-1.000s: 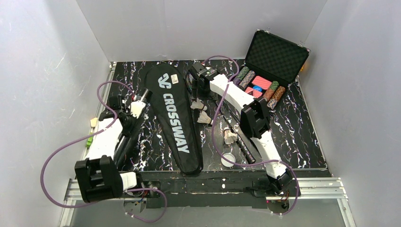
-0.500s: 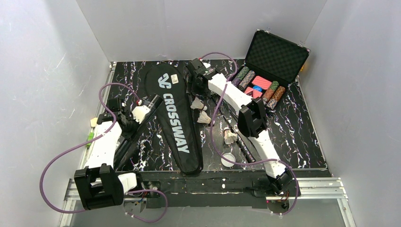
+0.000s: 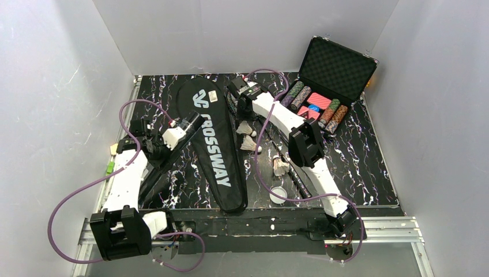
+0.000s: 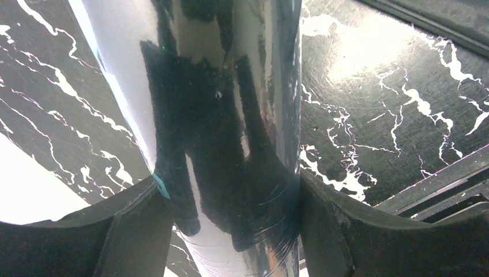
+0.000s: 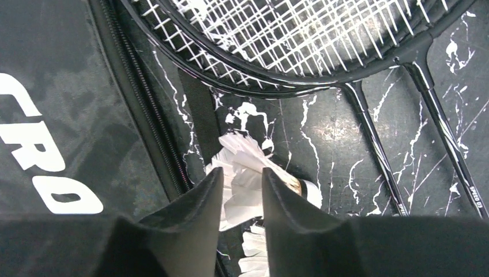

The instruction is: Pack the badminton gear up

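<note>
My left gripper (image 3: 167, 144) (image 4: 228, 184) is shut on the clear tube (image 4: 225, 115) (image 3: 151, 176), which slants over the table's left side, its upper end at the edge of the black "CROSSWAY" racket bag (image 3: 216, 150) (image 5: 52, 115). My right gripper (image 3: 239, 112) (image 5: 241, 176) has its fingers pinched on the feathers of a white shuttlecock (image 5: 248, 173) (image 3: 247, 128) lying beside the bag's zipper. Two more shuttlecocks (image 3: 249, 144) (image 3: 281, 167) lie nearer. Two dark rackets (image 5: 288, 34) (image 3: 288, 164) lie right of the bag, heads at the far end. The round white lid (image 3: 278, 194) rests near the front edge.
An open black case with coloured poker chips (image 3: 334, 69) stands at the back right corner. Purple cables loop from both arms over the table. Grey walls close in the left, back and right sides.
My right gripper has closed in from wide open onto the shuttlecock's feathers. My left arm has carried the tube to the right, its upper end now at the bag's edge.
</note>
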You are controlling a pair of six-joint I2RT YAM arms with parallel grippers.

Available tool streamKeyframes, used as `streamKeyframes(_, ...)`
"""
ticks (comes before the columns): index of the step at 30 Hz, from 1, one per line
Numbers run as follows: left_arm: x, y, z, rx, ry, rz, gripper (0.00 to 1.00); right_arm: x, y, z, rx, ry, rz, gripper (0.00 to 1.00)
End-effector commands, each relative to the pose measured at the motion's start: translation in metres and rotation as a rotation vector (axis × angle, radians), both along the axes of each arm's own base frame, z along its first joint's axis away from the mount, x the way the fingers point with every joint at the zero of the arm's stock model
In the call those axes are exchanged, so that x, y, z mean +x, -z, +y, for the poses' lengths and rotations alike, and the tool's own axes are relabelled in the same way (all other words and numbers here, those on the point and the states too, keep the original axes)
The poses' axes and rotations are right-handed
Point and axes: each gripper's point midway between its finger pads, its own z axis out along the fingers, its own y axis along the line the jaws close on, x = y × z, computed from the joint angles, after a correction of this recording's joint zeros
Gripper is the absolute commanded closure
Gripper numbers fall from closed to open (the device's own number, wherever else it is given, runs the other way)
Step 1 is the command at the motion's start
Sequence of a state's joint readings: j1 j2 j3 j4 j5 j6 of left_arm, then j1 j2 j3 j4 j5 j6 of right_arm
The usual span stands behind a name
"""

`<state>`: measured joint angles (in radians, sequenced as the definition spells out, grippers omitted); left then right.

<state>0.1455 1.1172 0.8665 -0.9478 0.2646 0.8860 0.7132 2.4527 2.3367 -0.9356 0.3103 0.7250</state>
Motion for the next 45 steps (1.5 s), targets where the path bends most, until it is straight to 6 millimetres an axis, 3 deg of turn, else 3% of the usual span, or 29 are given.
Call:
streamKeyframes(1, 0.016, -0.033, -0.014, -0.039, 0.068, -0.122, 0.61, -0.002, -0.025, -0.014, -0.028, 0.015, -0.043, 0.66)
streamKeyframes(8, 0.016, -0.048, -0.038, -0.101, 0.155, -0.128, 0.59, -0.016, -0.041, -0.031, -0.056, 0.021, -0.039, 0.96)
streamKeyframes(11, 0.018, -0.049, -0.051, -0.123, 0.196, -0.143, 0.6, -0.028, -0.06, -0.043, -0.058, 0.032, -0.051, 0.99)
streamKeyframes(16, 0.019, -0.056, -0.077, -0.201, 0.308, -0.192, 0.75, -0.058, -0.12, -0.067, 0.012, 0.05, -0.13, 0.99)
streamKeyframes(22, -0.001, -0.072, -0.111, -0.344, 0.508, -0.28, 0.78, -0.109, -0.186, -0.088, 0.223, 0.034, -0.204, 0.99)
streamKeyframes(29, -0.05, -0.07, -0.139, -0.424, 0.781, -0.31, 0.95, -0.167, -0.273, -0.106, 0.673, 0.053, -0.417, 0.99)
streamKeyframes(36, -0.062, -0.086, -0.154, -0.483, 0.887, -0.419, 0.99, -0.191, -0.311, -0.094, 0.945, 0.032, -0.529, 0.99)
streamKeyframes(42, -0.061, -0.089, -0.155, -0.488, 0.895, -0.422, 0.99, -0.203, -0.326, -0.073, 1.012, 0.006, -0.571, 0.99)
streamKeyframes(45, -0.061, -0.088, -0.154, -0.48, 0.895, -0.42, 1.0, -0.204, -0.33, -0.072, 1.006, 0.003, -0.579, 0.99)
